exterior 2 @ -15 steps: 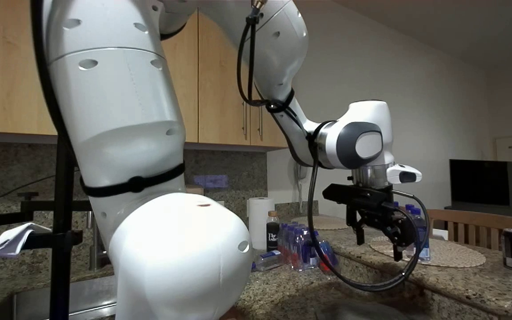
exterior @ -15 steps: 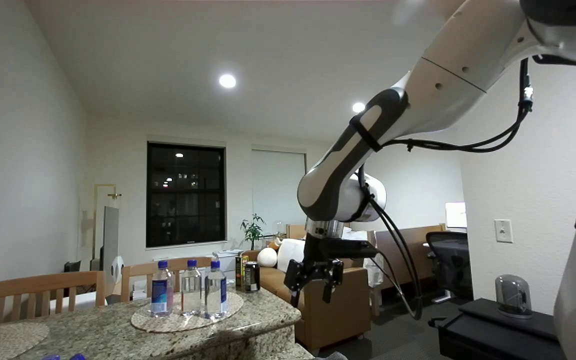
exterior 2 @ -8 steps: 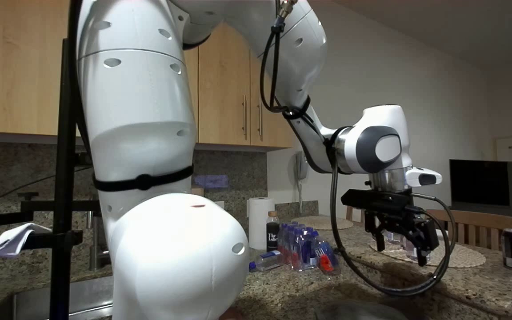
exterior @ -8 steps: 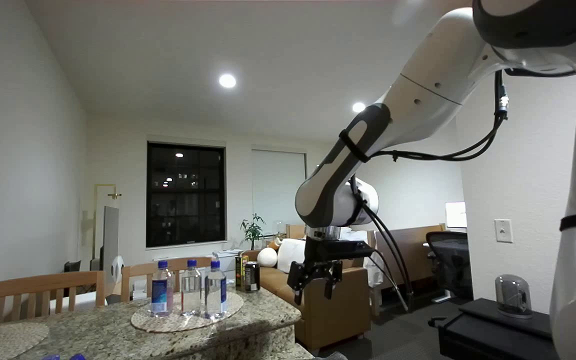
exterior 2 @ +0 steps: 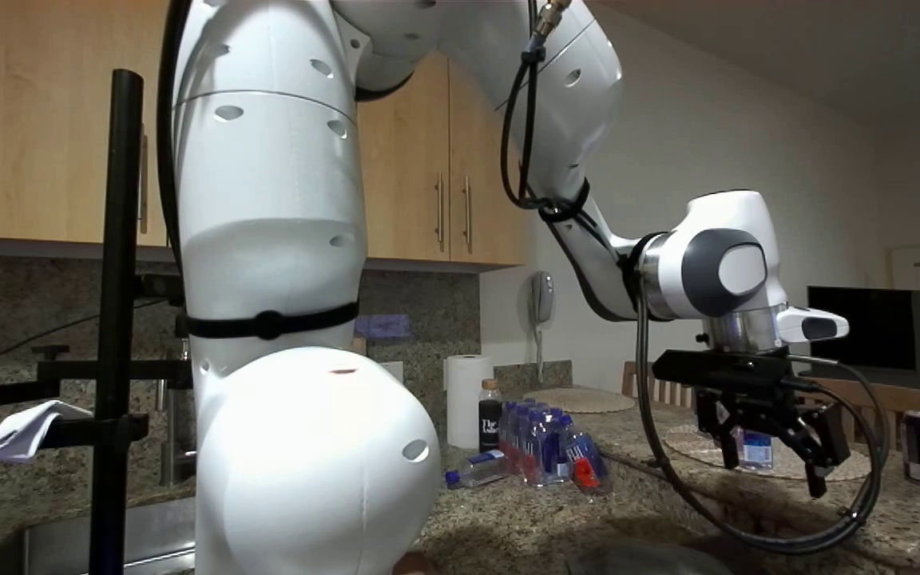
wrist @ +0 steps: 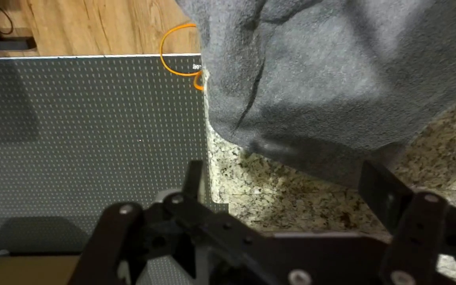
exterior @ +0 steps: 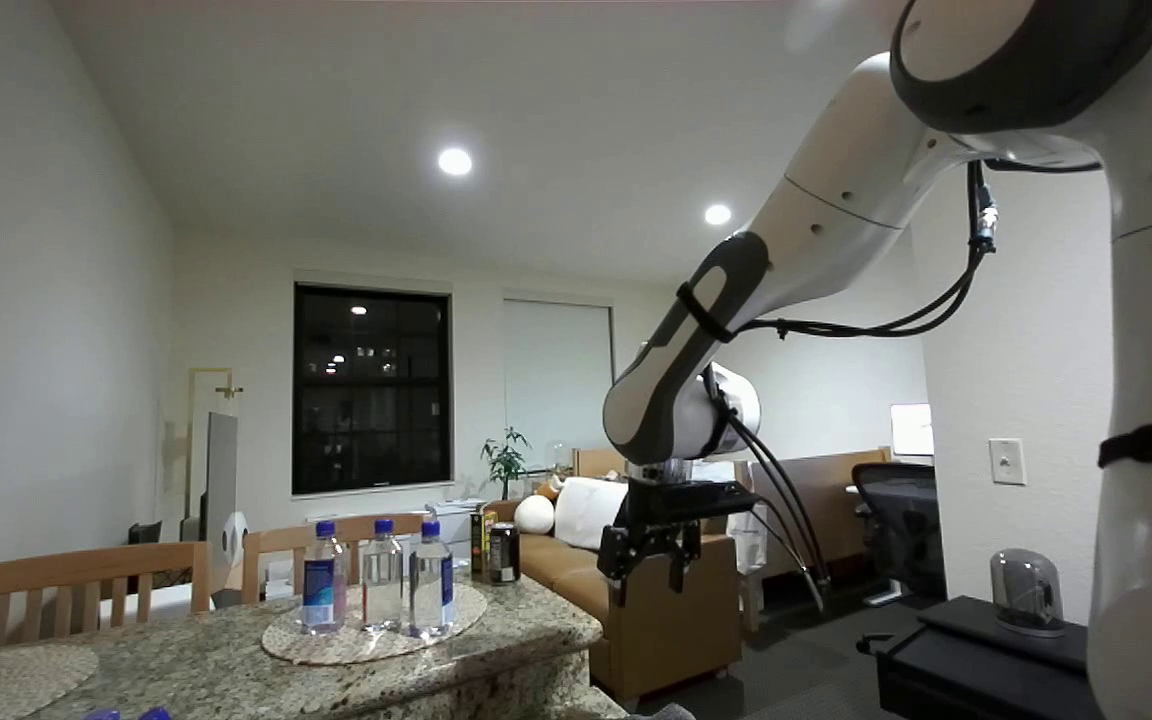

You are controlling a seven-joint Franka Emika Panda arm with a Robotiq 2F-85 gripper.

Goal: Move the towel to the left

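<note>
The towel (wrist: 315,75) is grey, rumpled cloth lying on the speckled granite counter; it fills the upper right of the wrist view. In an exterior view a dark grey part of the towel (exterior 2: 644,557) shows at the bottom edge. Only a small grey bit of the towel (exterior: 674,712) shows at the bottom of an exterior view. My gripper (wrist: 280,170) is open with nothing between its fingers. It hangs in the air, fingers pointing down, near the counter's edge, apart from the towel. The gripper also shows in both exterior views (exterior: 647,585) (exterior 2: 773,475).
A raised granite counter (exterior: 206,665) bears a round placemat (exterior: 286,648) with several water bottles (exterior: 382,580) and a dark can (exterior: 504,553). More bottles (exterior 2: 540,447) and a paper roll (exterior 2: 466,399) stand on the lower counter. An orange cable (wrist: 164,51) lies beside the towel.
The arm has swung across: the gripper has moved clearly right in an exterior view and slightly right and up in another. The gripper stays open. The towel has not visibly moved.
</note>
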